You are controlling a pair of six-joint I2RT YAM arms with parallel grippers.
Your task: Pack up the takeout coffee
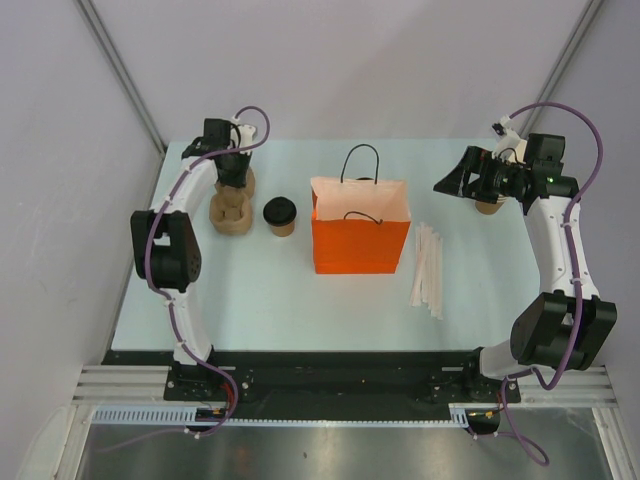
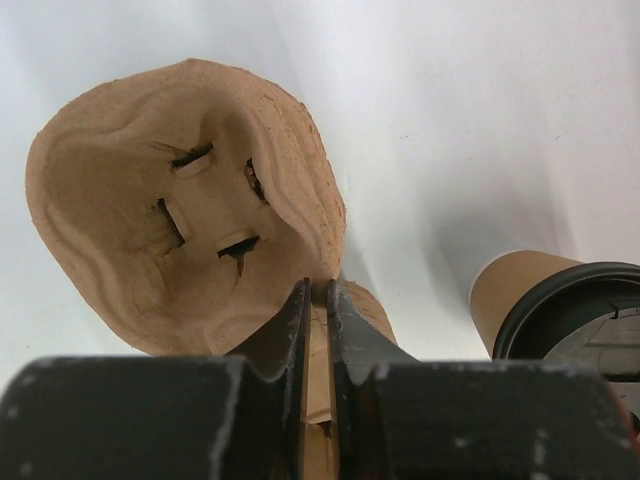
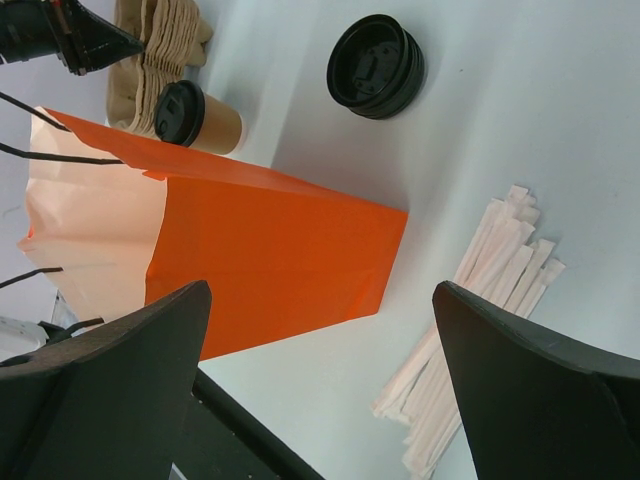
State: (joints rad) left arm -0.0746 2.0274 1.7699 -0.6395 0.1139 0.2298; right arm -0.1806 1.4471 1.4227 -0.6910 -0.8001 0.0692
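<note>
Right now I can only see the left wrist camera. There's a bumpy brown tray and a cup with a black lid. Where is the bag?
Observer: The orange bag stands open on the table, just right of your coffee cup.
Operator: Is the other pincer holding anything?
Observer: No. The right pincer is wide open and empty, up near the table's far right corner.
Operator: Is my brown tray the only one?
Observer: No. A stack of cup carriers sits there, just left of the coffee cup.
</note>
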